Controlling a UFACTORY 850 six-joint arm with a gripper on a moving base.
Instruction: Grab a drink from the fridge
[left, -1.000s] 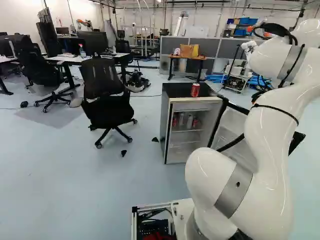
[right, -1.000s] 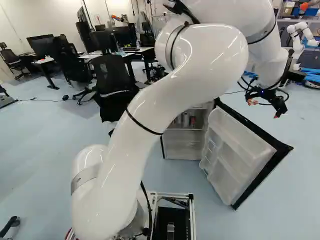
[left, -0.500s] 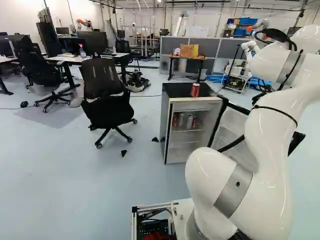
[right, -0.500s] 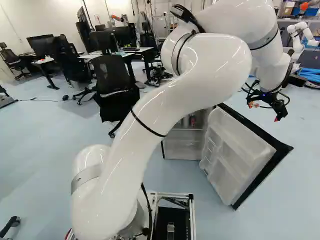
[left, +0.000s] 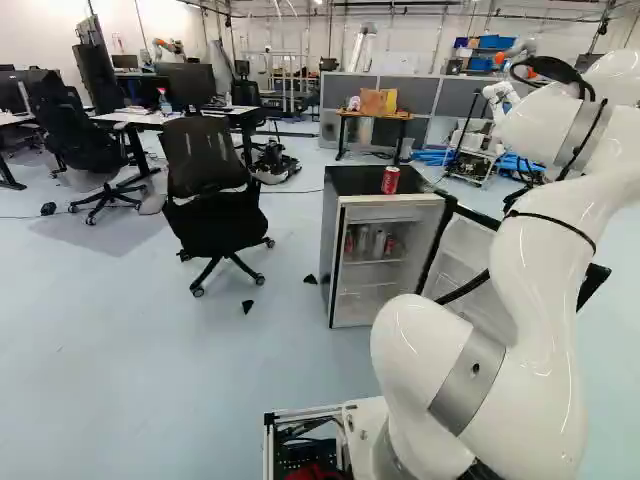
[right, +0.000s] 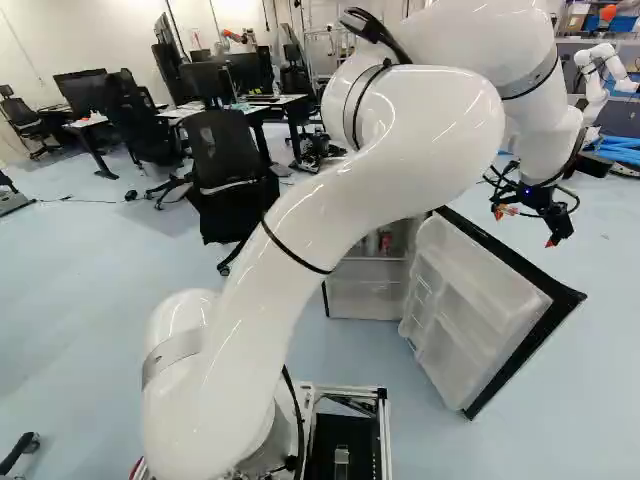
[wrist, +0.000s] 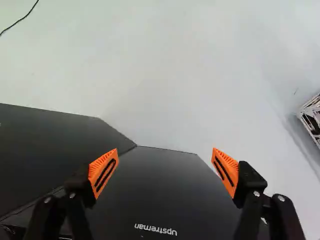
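The gripper (right: 526, 227) hangs beyond the top of the open fridge door (right: 480, 300) in the right base view. In the wrist view the gripper (wrist: 165, 162) is open, its orange pads wide apart with nothing between them; black panels (wrist: 165, 185), one with white print, lie beneath. The small fridge (left: 332, 230) has its door swung out toward the arm's side. A red can (left: 390, 180) stands upright on its black top. Inside, on the upper shelf, are several cans (left: 379, 243), red and silver. The arm partly hides the door and the fridge's interior.
A black office chair (left: 208, 215) stands beside the fridge in the left base view. Desks (left: 180, 116) and a small table (left: 375, 115) are farther back. Another robot (right: 603, 72) stands at the far right. A white lattice frame (wrist: 312, 117) shows in the wrist view.
In the right base view, the upper arm has shifted slightly rightward and the gripper has dropped a little, mostly in the earlier half-second. The base, fridge and cans have not moved.
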